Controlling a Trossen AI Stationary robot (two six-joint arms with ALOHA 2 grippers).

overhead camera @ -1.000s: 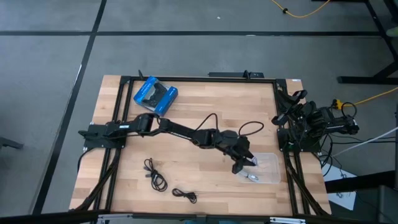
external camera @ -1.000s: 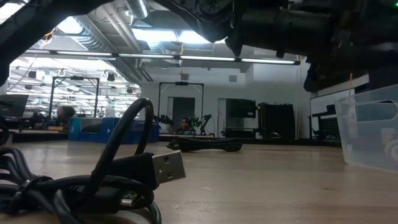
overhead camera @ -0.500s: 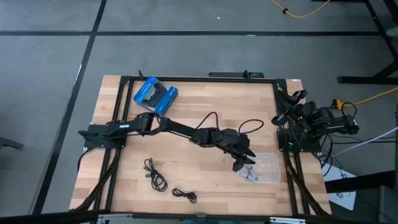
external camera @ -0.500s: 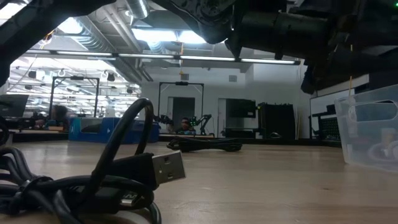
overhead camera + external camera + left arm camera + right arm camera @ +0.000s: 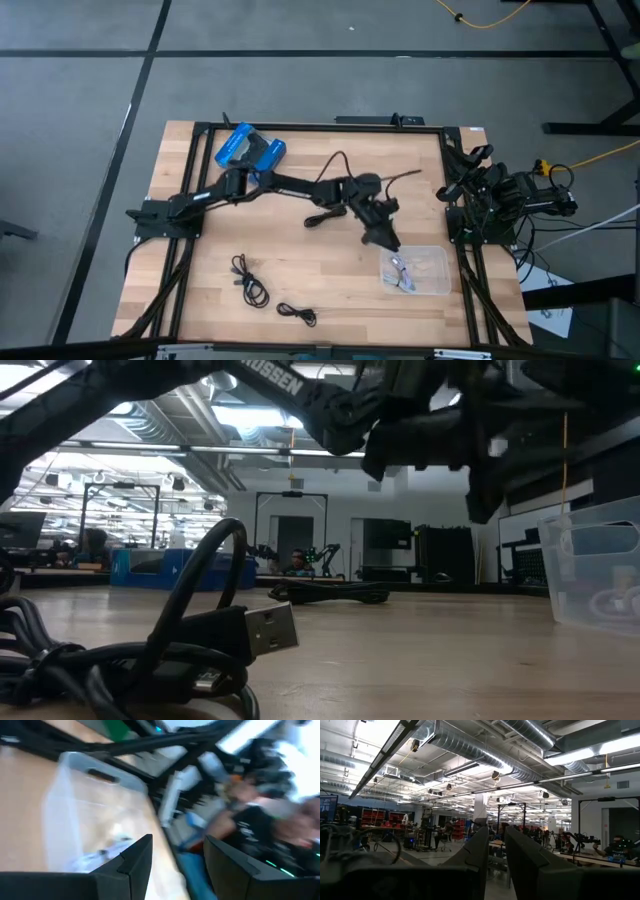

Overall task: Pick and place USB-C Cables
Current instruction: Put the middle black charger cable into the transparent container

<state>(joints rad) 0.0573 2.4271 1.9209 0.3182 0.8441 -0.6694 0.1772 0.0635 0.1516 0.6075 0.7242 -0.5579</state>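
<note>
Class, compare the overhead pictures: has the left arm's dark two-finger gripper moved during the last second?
Yes. The left gripper has pulled back from above the clear plastic tray toward the table's far side, and now sits just off the tray's far-left corner, fingers open and empty.

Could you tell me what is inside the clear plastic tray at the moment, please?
The clear plastic tray holds a silvery-grey cable, loosely bundled toward the end nearest the left gripper. The rest looks bare; I cannot tell whether the bundle is one cable or more.

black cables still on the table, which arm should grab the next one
Left, probably. Its gripper is open over the table beside the clear tray, and two of the three black cables lie on that arm's half. The right gripper is folded back at the table's right edge.
</note>
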